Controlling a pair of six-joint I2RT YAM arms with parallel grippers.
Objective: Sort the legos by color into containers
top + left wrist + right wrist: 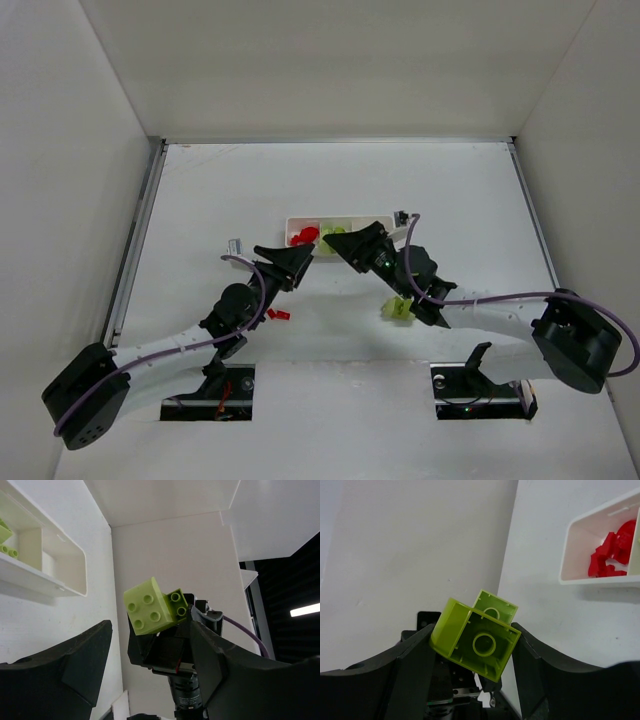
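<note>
Two joined yellow-green legos (476, 641) sit between the fingers of my right gripper (472, 636), which is shut on them, hollow undersides toward its camera. The left wrist view shows their studded tops (150, 611) between the spread fingers of my left gripper (151, 625). Its left finger (87, 655) stands apart from them and its right finger (210, 650) is close beside them. Both grippers meet tip to tip just in front of the white tray (296, 221). Red legos (304, 236) fill its left container and yellow-green ones (334, 233) lie in the middle one.
A loose red lego (279, 314) lies on the table by the left arm. A loose yellow-green lego (398, 308) lies beside the right arm. The tray's end container (55, 562) holds nothing. White walls (70, 200) enclose the table.
</note>
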